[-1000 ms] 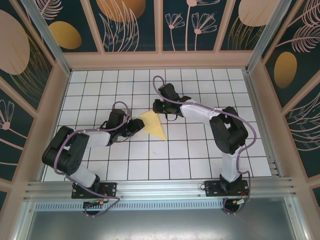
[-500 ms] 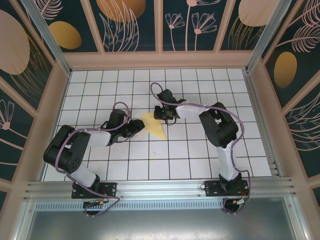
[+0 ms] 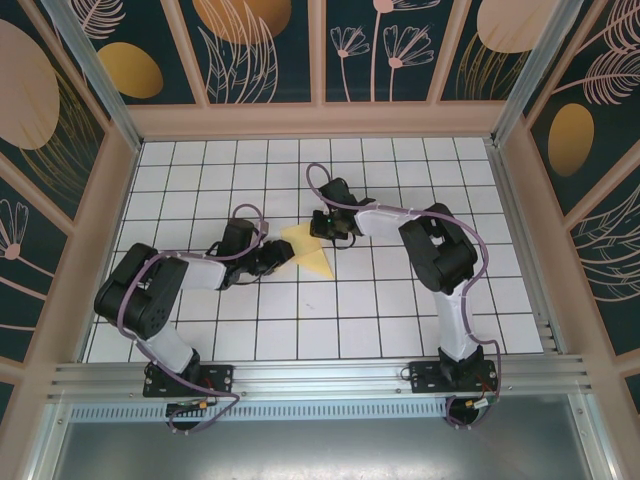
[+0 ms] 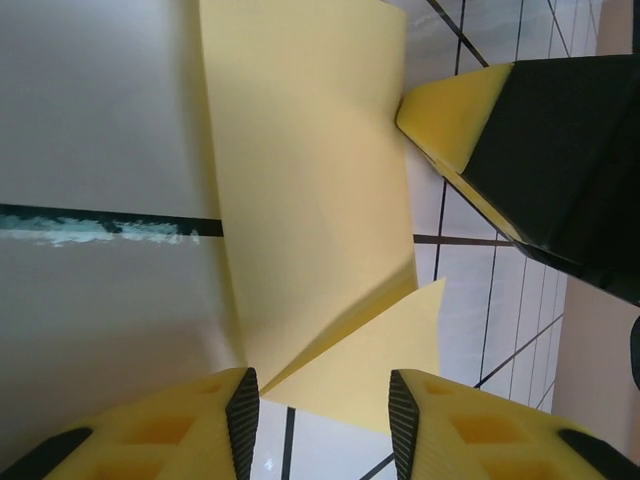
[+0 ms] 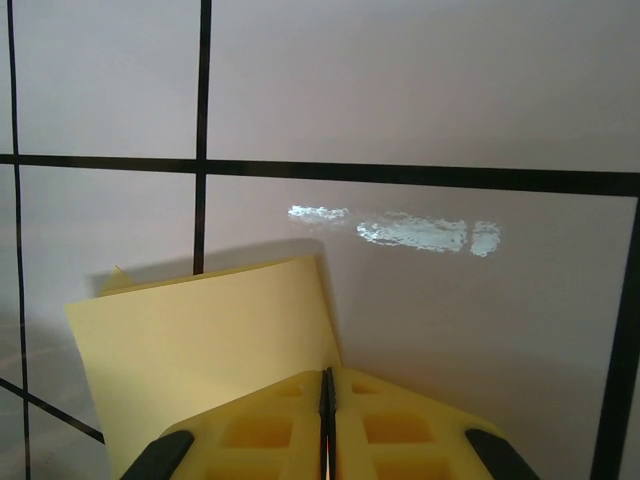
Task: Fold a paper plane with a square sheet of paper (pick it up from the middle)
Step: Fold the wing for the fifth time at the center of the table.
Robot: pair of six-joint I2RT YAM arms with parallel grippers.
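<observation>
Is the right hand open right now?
No: on the right hand the two fingers meet along a thin seam, at the edge of the folded yellow paper.

There is one thin, bright yellow, partly folded sheet of paper (image 3: 312,255) and one white grid-tiled table (image 3: 400,320). Two black jointed robot arms, left arm (image 3: 190,272) and right arm (image 3: 435,250); two yellow-fingered grippers, left gripper (image 4: 318,395) and right gripper (image 5: 327,375).

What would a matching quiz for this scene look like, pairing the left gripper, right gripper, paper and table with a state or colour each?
Things:
1. left gripper
2. right gripper
3. paper
4. table

States or colours:
A. white with black grid lines
B. jaws closed together
C. yellow, folded
D. jaws apart

Pairs: 1-D, 2-B, 3-C, 4-A
</observation>
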